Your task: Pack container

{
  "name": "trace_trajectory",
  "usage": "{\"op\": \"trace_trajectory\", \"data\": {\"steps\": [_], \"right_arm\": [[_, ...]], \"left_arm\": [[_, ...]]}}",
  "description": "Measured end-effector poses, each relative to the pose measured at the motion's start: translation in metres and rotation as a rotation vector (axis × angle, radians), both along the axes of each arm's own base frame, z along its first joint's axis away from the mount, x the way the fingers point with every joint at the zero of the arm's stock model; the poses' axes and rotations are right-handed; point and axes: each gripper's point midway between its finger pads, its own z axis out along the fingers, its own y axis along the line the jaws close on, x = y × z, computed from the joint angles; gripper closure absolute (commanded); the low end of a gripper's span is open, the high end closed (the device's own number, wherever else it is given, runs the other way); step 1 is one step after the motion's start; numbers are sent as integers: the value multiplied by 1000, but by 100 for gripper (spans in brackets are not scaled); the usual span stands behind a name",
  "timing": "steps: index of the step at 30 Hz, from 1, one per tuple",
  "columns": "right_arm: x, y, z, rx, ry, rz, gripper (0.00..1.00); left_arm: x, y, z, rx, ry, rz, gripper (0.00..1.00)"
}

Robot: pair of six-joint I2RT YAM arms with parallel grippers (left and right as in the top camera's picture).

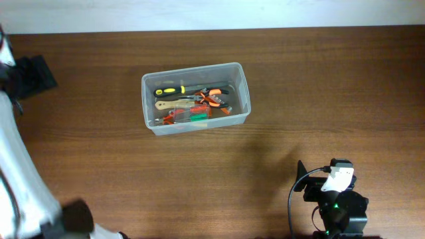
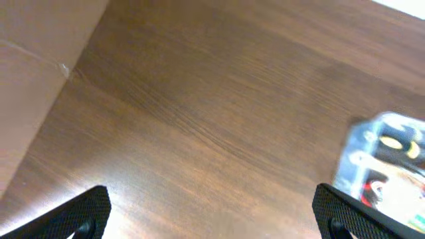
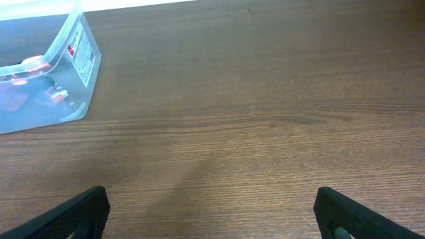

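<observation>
The clear container (image 1: 147, 86) stands on the wooden table left of centre. Inside lie a yellow-and-black handled tool (image 1: 170, 90), orange-handled pliers (image 1: 214, 99), a red tool (image 1: 178, 117) and others. The container also shows at the right edge of the left wrist view (image 2: 352, 149) and at the top left of the right wrist view (image 3: 83, 63). My left gripper (image 2: 212, 216) is open and empty over bare table, far from the container. My right gripper (image 3: 212, 216) is open and empty over bare table; its arm (image 1: 335, 199) sits at the front right.
The left arm's white body (image 1: 16, 166) runs along the left edge of the overhead view. A light wall strip (image 1: 212, 13) borders the table's far edge. A tan panel (image 2: 33, 79) stands at the left of the left wrist view.
</observation>
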Motion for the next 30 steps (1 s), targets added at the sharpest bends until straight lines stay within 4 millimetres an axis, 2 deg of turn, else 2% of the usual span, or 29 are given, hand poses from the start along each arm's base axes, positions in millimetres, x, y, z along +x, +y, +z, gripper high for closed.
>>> {"op": "trace_trajectory", "data": {"steps": [4, 8, 11, 13, 17, 22, 24, 27, 30], "right_arm": [[0, 0, 0, 0, 0, 0, 1], [0, 0, 0, 0, 0, 0, 1], [0, 0, 0, 0, 0, 1, 1], [0, 0, 0, 0, -1, 0, 1], [0, 0, 0, 0, -2, 0, 1], [0, 0, 0, 0, -1, 0, 1], [0, 0, 0, 0, -1, 0, 1], [0, 0, 0, 0, -2, 0, 1], [0, 0, 0, 1, -1, 0, 1]], "left_arm": [[-28, -31, 36, 86, -151, -52, 1], [-37, -53, 70, 171, -399, -98, 1], [-40, -74, 76, 196, -545, -151, 1], [-43, -88, 68, 199, -614, -188, 1], [-58, -108, 25, 191, -677, -245, 1], [-85, -113, -61, 176, -620, -264, 1], [-92, -114, -87, 175, -616, -265, 1], [-97, -115, -116, 176, -639, -270, 1], [-97, -119, -134, 180, -690, -282, 1]]}}
